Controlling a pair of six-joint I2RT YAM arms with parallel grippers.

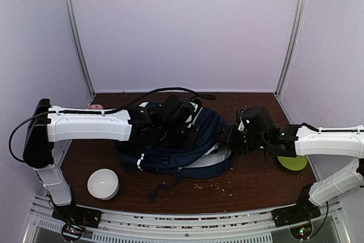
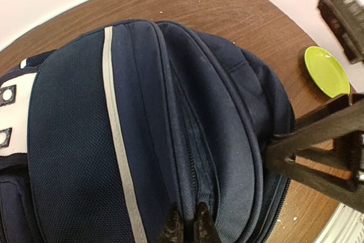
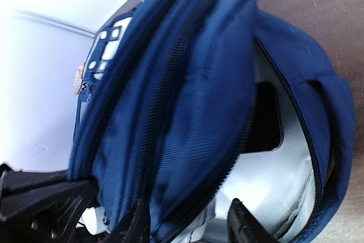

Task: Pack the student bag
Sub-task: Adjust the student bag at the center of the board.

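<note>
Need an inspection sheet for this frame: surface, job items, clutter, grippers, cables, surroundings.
Surface: brown wooden table, crumbs near the front edge.
Job's things: student bag lying centre, main compartment open, grey lining showing.
Clutter: white round container front left; lime plate right, partly under the arm.
Grippers: left gripper tips close together at a zipper line, grip unclear; right gripper fingers apart astride the open rim.
Cables: black cable arching behind the bag.
Surroundings: pale walls, metal posts.

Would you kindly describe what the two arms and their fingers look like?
The left arm and right arm have smooth white shells with black joints and wrists. A thin black cable trails from the left one. The fingers are dark, tapered prongs.
</note>
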